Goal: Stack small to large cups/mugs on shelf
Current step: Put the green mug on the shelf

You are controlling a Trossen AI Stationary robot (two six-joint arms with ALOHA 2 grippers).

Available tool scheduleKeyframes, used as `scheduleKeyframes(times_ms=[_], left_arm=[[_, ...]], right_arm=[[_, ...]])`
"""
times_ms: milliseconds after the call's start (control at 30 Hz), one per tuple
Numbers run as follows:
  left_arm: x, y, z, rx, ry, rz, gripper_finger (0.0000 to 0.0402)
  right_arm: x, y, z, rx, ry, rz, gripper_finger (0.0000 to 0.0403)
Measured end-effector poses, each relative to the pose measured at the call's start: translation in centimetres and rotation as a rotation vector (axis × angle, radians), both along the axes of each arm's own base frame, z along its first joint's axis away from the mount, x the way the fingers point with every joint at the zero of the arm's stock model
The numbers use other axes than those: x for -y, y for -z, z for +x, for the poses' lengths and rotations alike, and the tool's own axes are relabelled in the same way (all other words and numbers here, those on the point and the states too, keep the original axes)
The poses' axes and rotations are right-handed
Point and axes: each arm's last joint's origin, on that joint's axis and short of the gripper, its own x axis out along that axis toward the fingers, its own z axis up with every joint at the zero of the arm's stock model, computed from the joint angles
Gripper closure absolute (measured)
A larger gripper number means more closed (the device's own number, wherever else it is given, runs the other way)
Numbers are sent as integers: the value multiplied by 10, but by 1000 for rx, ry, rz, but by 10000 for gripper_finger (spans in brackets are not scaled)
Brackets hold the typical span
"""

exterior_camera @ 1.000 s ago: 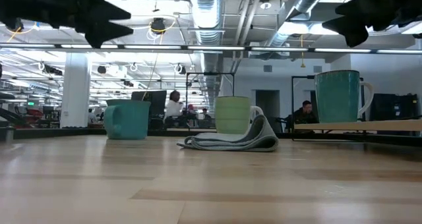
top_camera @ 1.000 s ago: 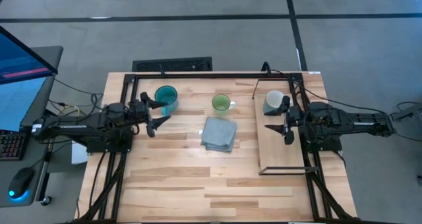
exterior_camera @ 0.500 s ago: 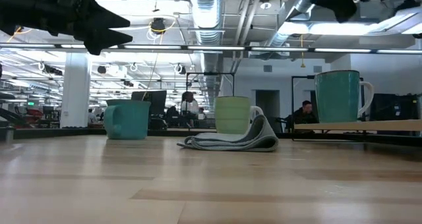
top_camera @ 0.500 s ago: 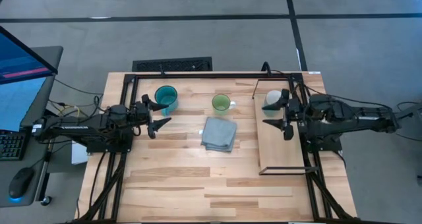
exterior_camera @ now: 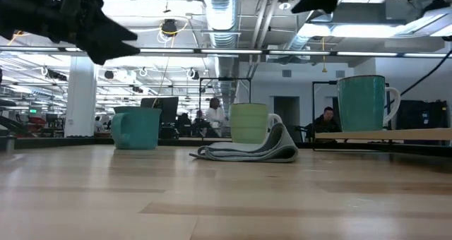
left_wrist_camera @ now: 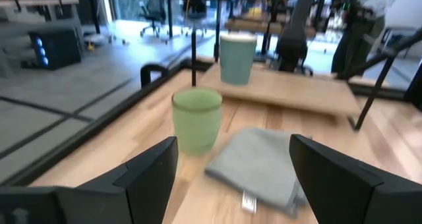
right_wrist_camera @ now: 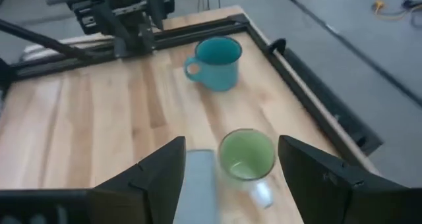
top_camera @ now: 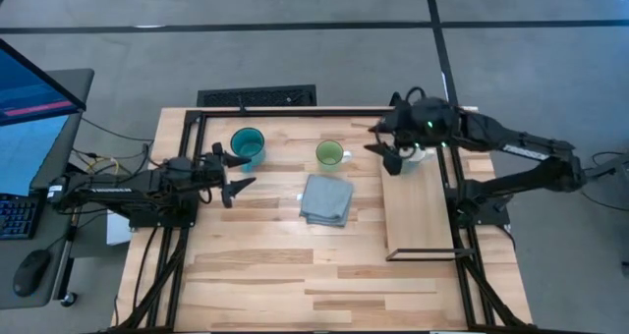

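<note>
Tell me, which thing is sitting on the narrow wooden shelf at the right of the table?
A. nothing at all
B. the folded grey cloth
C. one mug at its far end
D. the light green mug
C: one mug stands on the shelf; the green mug and cloth are on the tabletop.

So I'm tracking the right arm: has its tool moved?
Yes. The right tool swung from over the shelf toward its far end, nearer the green mug.
</note>
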Motion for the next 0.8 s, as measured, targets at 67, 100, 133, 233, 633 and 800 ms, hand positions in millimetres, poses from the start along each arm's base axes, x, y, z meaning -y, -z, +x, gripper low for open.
scheduleKeyframes(times_ms=[67, 100, 133, 233, 633, 800], left_arm=[[0, 3, 0, -36, 0, -3, 120], [0, 5, -1, -51, 0, -5, 120], [0, 6, -1, -59, -1, -6, 120], [0, 6, -1, -58, -1, -6, 120], [0, 0, 0, -13, 0, 47, 120], [0, 0, 0, -18, -7, 62, 120]], right_arm=[[4, -7, 7, -4, -15, -40, 137], [6, -11, 10, 1, -22, -57, 137], [7, -13, 13, 6, -27, -73, 137], [10, -16, 23, 10, -49, -115, 137], [28, 21, 68, -112, -3, -114, 137], [40, 40, 82, -182, 13, -107, 137]])
